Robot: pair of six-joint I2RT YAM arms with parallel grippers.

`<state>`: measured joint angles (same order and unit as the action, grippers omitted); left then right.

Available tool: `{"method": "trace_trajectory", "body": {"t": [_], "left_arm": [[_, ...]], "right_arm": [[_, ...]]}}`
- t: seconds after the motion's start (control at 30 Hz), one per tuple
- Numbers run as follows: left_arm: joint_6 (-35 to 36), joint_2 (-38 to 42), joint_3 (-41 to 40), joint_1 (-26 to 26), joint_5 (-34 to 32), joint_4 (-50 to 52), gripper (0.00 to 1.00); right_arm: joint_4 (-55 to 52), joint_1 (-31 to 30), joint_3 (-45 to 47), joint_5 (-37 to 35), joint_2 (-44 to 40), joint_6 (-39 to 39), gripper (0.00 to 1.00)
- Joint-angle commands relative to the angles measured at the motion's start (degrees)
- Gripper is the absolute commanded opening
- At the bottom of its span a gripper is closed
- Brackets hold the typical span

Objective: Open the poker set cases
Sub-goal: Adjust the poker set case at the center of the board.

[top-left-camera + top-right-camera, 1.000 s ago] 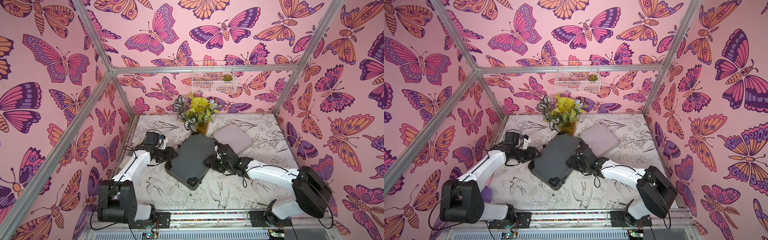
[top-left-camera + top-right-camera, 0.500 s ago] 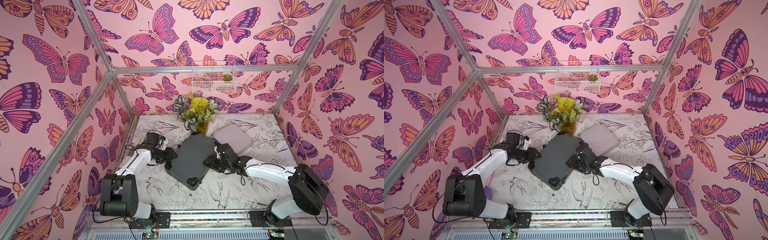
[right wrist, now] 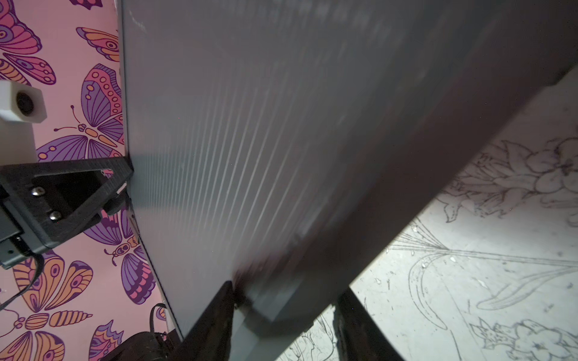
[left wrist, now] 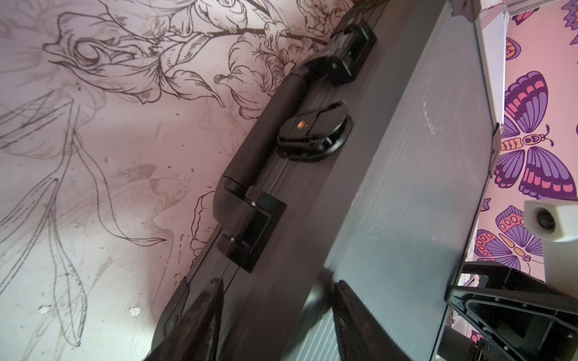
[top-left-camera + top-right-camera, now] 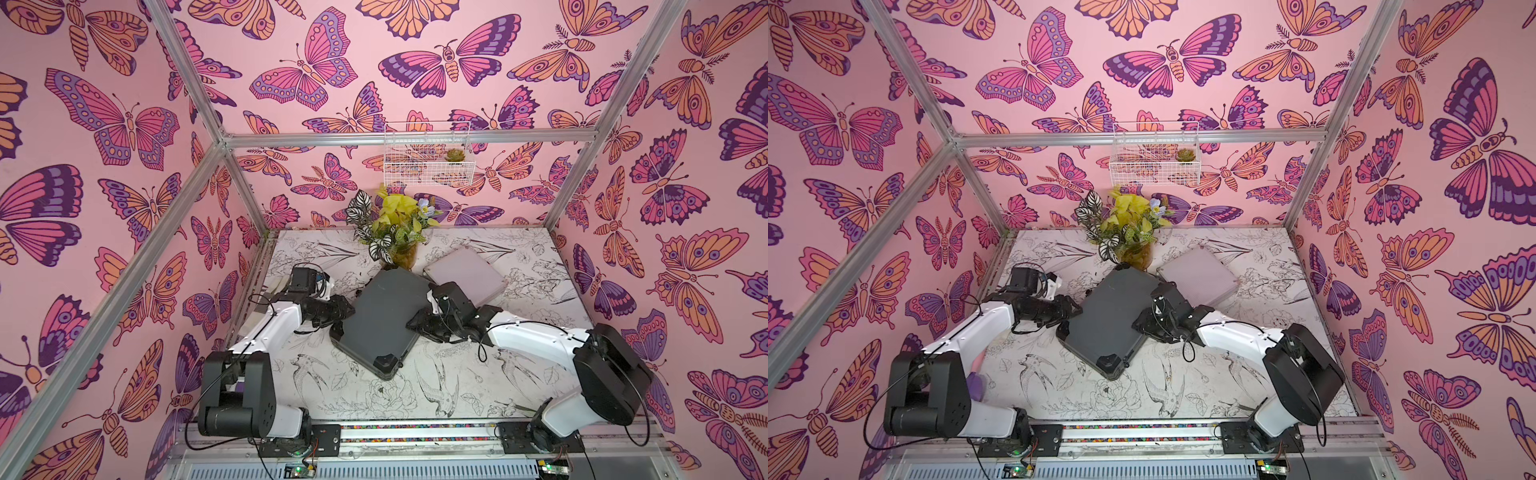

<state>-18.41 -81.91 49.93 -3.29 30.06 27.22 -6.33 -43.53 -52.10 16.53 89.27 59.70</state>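
Diagonally, long axis of grey case (image 5: 376, 320); handle (image 4: 250, 150) toward left hand (image 5: 347, 309)

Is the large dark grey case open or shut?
Shut. In the left wrist view the dark grey case shows no gap between its halves, and its latch lies across the seam.

On tabletop (image 5: 374, 399), larger case (image 5: 380, 322) lying askew near middle. Smaller case (image 5: 467, 276) lying just behind it, to right. Potted plant (image 5: 395, 232) standing behind larger case, by back wall. Wire basket (image 5: 428, 166) hanging on wall above potted plant. Left arm (image 5: 270, 328) flanking larger case on left, right arm (image 5: 532, 336) on right.
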Motion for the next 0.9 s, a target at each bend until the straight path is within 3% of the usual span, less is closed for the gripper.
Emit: {"method": "trace_trajectory", "body": {"t": [0.0,0.33,0.87], "left_arm": [[-3.5,-1.04,-4.44,-3.77,3.55,7.37,0.57],[-6.05,0.85,-8.17,-5.61,6.08,7.09,0.56],[-14.61,5.23,-12.73,-9.98,9.1,6.56,0.58]], "right_arm": [[4.94,-0.09,-2.21,0.91,3.43,-3.26,0.5],[5.26,0.32,-3.35,2.49,5.41,-4.52,0.48],[6.33,0.55,-3.62,5.05,6.87,-5.71,0.55]]}}
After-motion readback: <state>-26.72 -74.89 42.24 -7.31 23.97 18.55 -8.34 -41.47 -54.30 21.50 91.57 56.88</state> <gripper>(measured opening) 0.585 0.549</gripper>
